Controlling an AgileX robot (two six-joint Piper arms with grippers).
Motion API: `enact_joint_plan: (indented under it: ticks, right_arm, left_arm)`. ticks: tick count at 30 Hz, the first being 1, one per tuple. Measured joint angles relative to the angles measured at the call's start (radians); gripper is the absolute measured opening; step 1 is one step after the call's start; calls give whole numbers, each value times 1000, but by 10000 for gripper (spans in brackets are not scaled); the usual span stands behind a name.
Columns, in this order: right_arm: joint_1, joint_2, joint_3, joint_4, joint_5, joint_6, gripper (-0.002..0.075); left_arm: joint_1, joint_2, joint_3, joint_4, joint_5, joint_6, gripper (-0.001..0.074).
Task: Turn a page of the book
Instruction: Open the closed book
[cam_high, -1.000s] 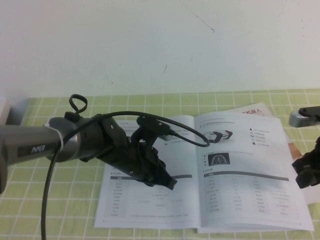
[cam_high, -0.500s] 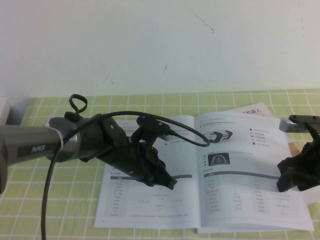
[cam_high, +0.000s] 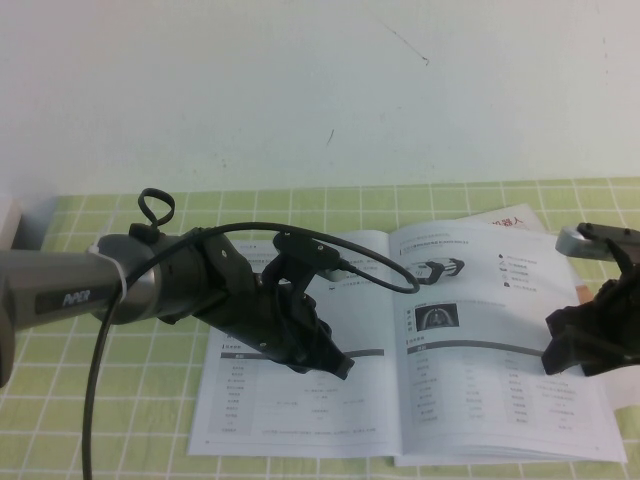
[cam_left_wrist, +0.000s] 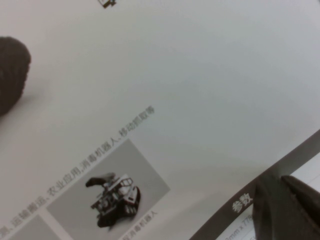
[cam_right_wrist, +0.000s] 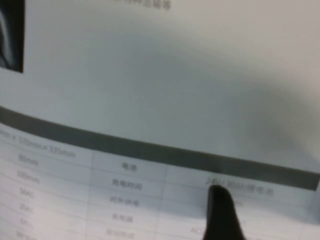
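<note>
Glossy white paper is the trouble: the thin catalogue-like book (cam_high: 405, 345) lies open near my edge of the green gridded desk (cam_high: 90, 440), spine running away from me, long side across. My right gripper (cam_high: 578, 338) touches down open on the right page (cam_high: 500, 350) with its robot photo, semicircular picture and grey bar. My left gripper (cam_high: 318, 352) presses the left leaf (I cannot tell its fingers' state). I judge the slick sheet may slip from a shallow pinch, or several leaves may lift together.
</note>
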Motion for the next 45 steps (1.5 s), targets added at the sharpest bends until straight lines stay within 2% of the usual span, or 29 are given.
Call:
enact_joint_plan:
  ticks: [7, 15, 27, 38, 45]
  right_arm:
    - [0, 0, 0, 59, -5, -31, 408]
    - [0, 0, 0, -100, 19, 54, 398]
    - [0, 0, 0, -110, 16, 69, 388]
    - [-2, 27, -12, -63, 19, 56, 388]
    - [-11, 39, -12, 97, 22, -96, 389]
  left_arm:
    - [0, 0, 0, 0, 2, 0, -4]
    - [0, 0, 0, 0, 2, 3, -4]
    - [0, 0, 0, 0, 2, 1, -4]
    - [0, 0, 0, 0, 2, 1, -4]
    - [0, 0, 0, 8, 2, 1, -4]
